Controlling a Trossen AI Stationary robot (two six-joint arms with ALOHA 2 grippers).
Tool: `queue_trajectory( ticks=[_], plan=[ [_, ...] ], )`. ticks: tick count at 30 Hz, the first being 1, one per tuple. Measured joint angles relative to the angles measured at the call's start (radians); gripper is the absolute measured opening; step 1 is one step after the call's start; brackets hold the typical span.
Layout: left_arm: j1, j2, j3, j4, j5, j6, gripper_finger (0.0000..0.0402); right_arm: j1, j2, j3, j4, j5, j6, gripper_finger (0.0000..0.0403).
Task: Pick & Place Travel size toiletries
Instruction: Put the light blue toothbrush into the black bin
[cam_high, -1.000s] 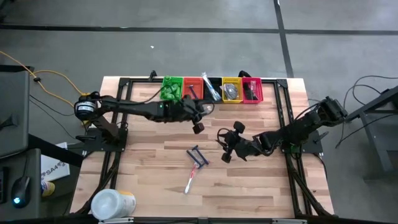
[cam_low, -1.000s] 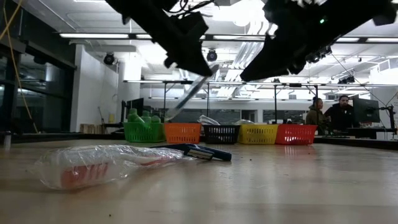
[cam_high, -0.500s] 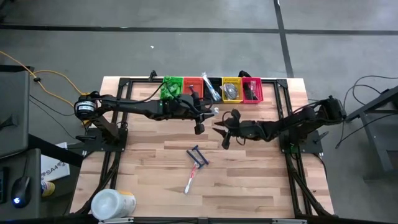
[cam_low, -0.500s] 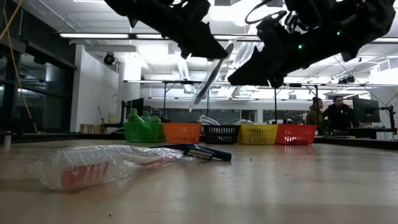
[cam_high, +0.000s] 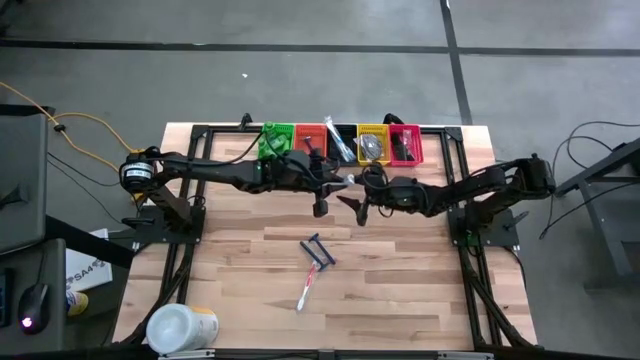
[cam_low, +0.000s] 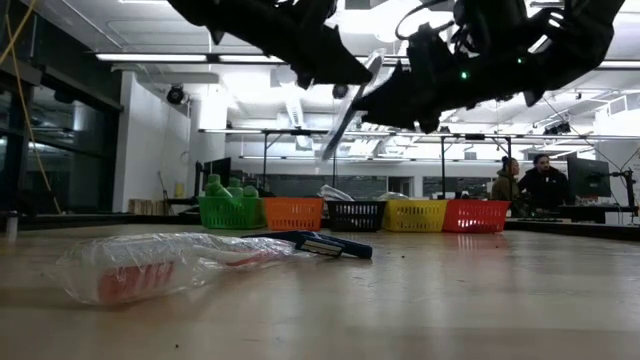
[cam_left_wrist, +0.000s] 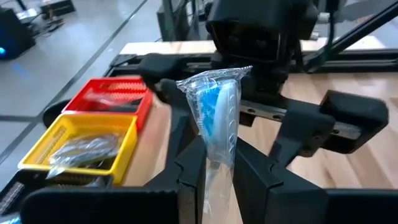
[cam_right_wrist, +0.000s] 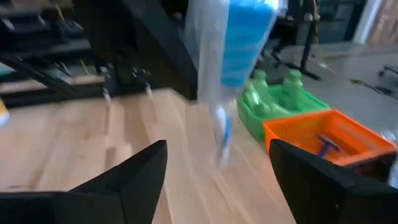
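My left gripper (cam_left_wrist: 217, 171) is shut on a slim toothbrush in a clear wrapper (cam_left_wrist: 219, 102), held in the air in front of the bin row (cam_high: 340, 142). My right gripper (cam_right_wrist: 217, 168) is open and faces it from the table's right side (cam_high: 357, 203). Its fingers stand on either side of the wrapped toothbrush (cam_right_wrist: 236, 43), apart from it. A second wrapped toothbrush (cam_high: 307, 289) and dark blue razors (cam_high: 318, 250) lie flat on the table's middle. My left gripper pinches one end of the wrapped toothbrush (cam_left_wrist: 217, 163) between its two fingers. The rest runs out past the fingertips, along the fingers. It is lifted clear of the table and hangs slanted (cam_low: 343, 112).
Five bins stand along the far edge: green (cam_high: 275, 142) with bottles, orange (cam_high: 309, 138), black (cam_high: 341, 136), yellow (cam_high: 372, 145) and red (cam_high: 405, 143). A large white tub (cam_high: 181, 328) sits at the near left corner. People sit in the room beyond (cam_low: 530, 185).
My right gripper has gone up and toward the far edge and the left, up to the toothbrush held by my left gripper. My left gripper has shifted slightly right, and the toothbrush now hangs steeper.
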Motion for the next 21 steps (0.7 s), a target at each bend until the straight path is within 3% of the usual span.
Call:
queue_trajectory(
  ticks=[5, 10, 15, 21],
  plan=[
    [0.0, 0.0, 0.0, 0.052, 0.061, 0.001, 0.0056, -0.023, 0.0, 0.0, 0.046, -0.05, -0.011, 0.0277],
    [0.0, 0.0, 0.0, 0.081, 0.095, 0.0, 0.0056, -0.027, 0.0, 0.0, 0.081, -0.113, -0.024, 0.0244],
    [0.0, 0.0, 0.0, 0.088, 0.112, -0.001, 0.0056, -0.027, 0.0, 0.0, 0.144, -0.114, -0.024, 0.0179],
    [0.0, 0.0, 0.0, 0.087, 0.133, -0.008, 0.0056, -0.027, 0.0, 0.0, 0.146, -0.123, -0.01, 0.0066]
  ],
)
